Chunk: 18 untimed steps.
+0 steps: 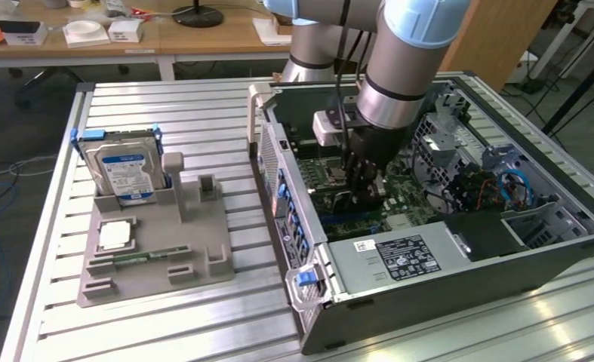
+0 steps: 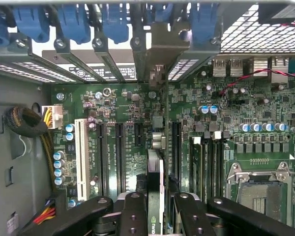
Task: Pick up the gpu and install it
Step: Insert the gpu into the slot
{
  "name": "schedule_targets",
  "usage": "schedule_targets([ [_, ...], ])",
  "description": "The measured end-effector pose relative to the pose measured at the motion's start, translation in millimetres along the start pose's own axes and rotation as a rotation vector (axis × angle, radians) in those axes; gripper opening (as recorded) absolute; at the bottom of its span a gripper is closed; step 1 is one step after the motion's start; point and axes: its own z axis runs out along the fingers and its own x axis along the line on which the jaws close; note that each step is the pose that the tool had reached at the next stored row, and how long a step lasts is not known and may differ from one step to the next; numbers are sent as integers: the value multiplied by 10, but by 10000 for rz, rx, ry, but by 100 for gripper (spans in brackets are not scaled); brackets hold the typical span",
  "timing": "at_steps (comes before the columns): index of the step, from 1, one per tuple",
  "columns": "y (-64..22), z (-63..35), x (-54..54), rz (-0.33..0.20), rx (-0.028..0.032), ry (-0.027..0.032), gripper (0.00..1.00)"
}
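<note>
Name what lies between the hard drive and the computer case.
In the exterior view, a bare grey upright of the holder stands between hard drive and computer case.

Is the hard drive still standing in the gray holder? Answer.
Yes, the hard drive stands upright in the gray holder beside the open computer case.

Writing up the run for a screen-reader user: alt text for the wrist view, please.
The gripper holds the gpu edge-on between its black fingers, above a green motherboard inside an open computer case. Expansion slots, one white and several black, run along the board toward the case's rear slot covers and blue clips.
</note>
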Motion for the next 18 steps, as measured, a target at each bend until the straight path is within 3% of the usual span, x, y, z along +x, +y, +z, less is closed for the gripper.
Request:
schedule_targets([
  [8,-66,-2,-1,-1,-5,3,26],
  [18,-22,4,1,-2,34,-1,26],
])
